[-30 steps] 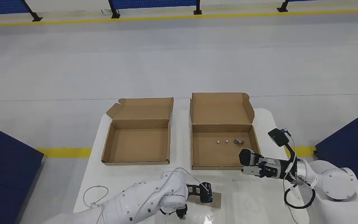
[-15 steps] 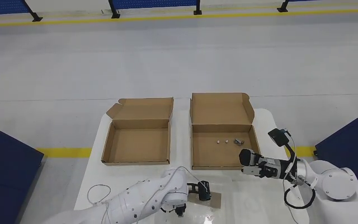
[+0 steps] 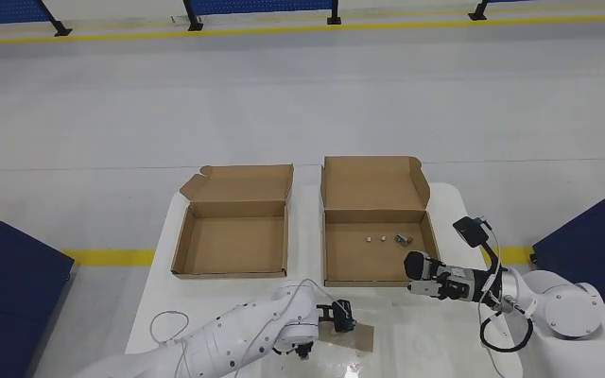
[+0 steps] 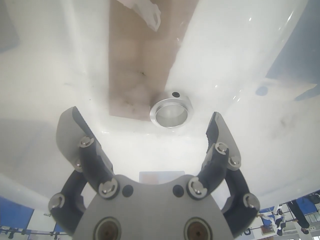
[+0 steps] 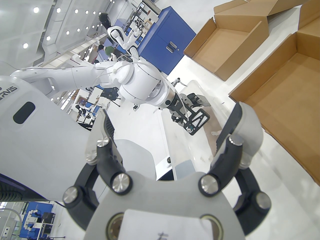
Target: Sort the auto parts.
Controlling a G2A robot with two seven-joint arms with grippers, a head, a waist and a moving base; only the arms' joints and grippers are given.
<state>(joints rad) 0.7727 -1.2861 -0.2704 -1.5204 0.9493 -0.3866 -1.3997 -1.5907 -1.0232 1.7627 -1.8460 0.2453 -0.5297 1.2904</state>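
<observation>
Top view: the left tool (image 3: pixel 342 315) hangs low over the surface (image 3: pixel 304 246), near its front edge.
Left wrist view: a shiny silver ring (image 4: pixel 169 113) with a dark hole in its side lies beside a cardboard strip (image 4: pixel 135 58), just ahead of the released fingers.
Right wrist view: the right tool (image 5: pixel 172 112) is spread wide.

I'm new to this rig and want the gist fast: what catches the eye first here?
Two open cardboard boxes sit side by side on the white table: the left box and the right box, which holds a few small parts. Nearer the robot, the left gripper, fingers open, hangs close to a silver ring at the corner of a brown strip, which also has a bare white patch.
</observation>
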